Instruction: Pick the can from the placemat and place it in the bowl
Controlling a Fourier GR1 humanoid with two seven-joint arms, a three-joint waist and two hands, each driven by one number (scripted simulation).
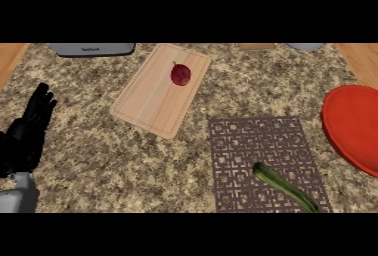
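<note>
A brown patterned placemat lies on the granite counter at lower centre-right. On its near part rests a long, thin green object, lying diagonally; no can shows anywhere. A red bowl sits at the right edge, partly cut off by the view. My left hand rests at the far left with its fingers straight and pointing up, holding nothing, far from the placemat. My right hand does not show.
A light wooden cutting board lies tilted at upper centre with a dark red fruit on it. A grey appliance stands at the back left, and a small grey object at the back right.
</note>
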